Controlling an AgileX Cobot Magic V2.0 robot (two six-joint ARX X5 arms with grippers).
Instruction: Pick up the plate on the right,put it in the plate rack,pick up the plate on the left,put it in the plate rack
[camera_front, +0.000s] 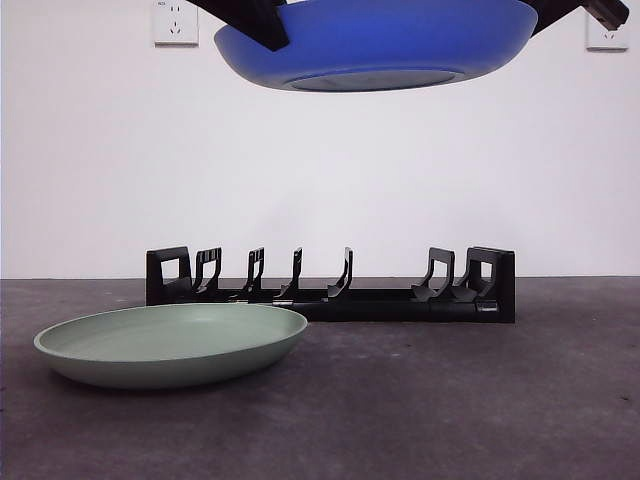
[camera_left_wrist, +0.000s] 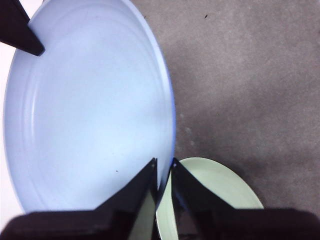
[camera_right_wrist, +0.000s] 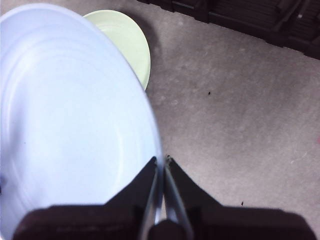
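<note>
A blue plate (camera_front: 380, 45) hangs level, high above the plate rack (camera_front: 330, 295). Both grippers hold it by opposite sides of its rim. My left gripper (camera_left_wrist: 164, 162) is shut on the rim on the side over the green plate (camera_left_wrist: 215, 190), at the upper left in the front view (camera_front: 262, 28). My right gripper (camera_right_wrist: 162, 160) is shut on the opposite rim, at the upper right (camera_front: 600, 12). The green plate (camera_front: 170, 345) lies flat on the table in front of the rack's left end. The rack (camera_right_wrist: 260, 20) is black, with upright curved dividers, and holds nothing.
The dark grey table (camera_front: 480, 400) stretches in front of the rack, with bare surface to the right of the green plate. A white wall with two sockets (camera_front: 175, 22) stands behind the rack.
</note>
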